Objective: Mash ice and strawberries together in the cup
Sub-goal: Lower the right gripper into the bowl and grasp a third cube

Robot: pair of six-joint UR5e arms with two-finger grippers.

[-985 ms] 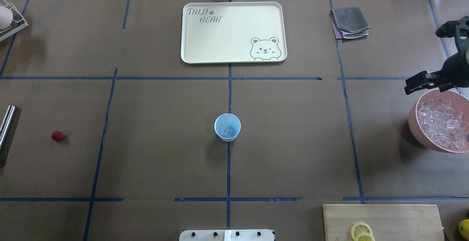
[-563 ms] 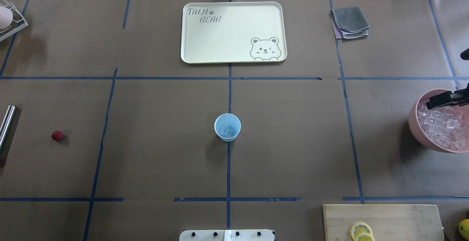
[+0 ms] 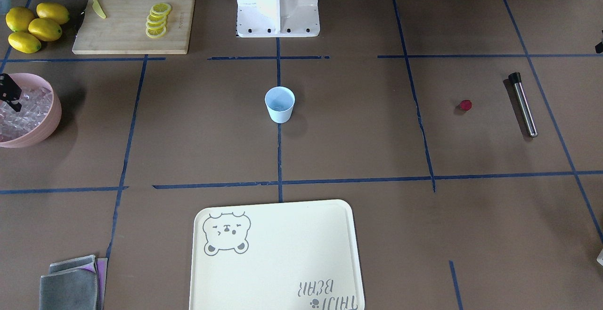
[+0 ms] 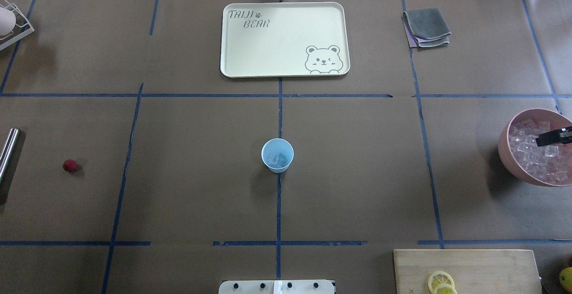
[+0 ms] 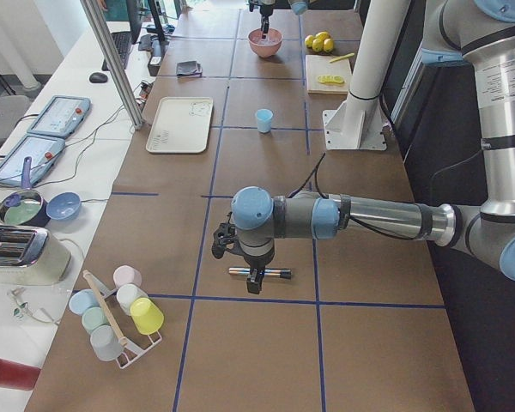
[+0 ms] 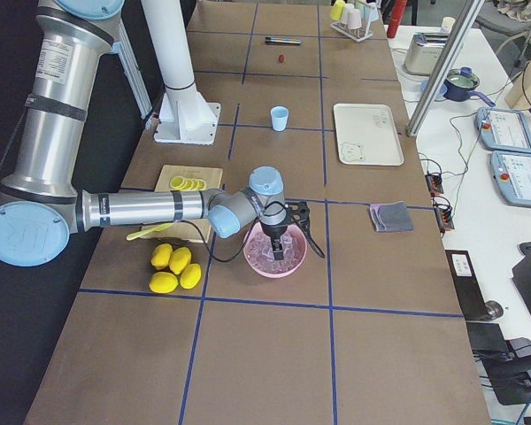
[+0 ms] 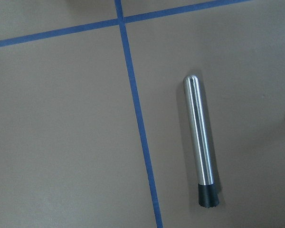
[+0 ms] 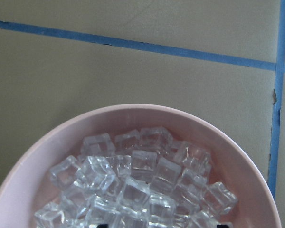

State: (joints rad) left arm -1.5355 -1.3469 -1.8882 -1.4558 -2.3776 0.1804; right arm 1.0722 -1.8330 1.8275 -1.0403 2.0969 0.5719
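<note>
1. Muddler of steel lies flat at the far left of the bench. The left gripper hangs just over it, and I cannot tell whether its jaws are apart or closed.
2. Strawberry, one small red piece, sits on the bench near the muddler and well apart from the cup.
3. Cup stands upright at the bench's middle on a blue tape line, with one ice cube inside.
4. Tray with a bear print lies beyond the cup.
5. Cloth, grey and folded, lies right of the tray.
6. Board at the near right carries lemon slices.
7. Bowl, pink, at the far right holds a heap of ice. The right gripper reaches down into it with its jaws spread and nothing in its grasp.
</note>
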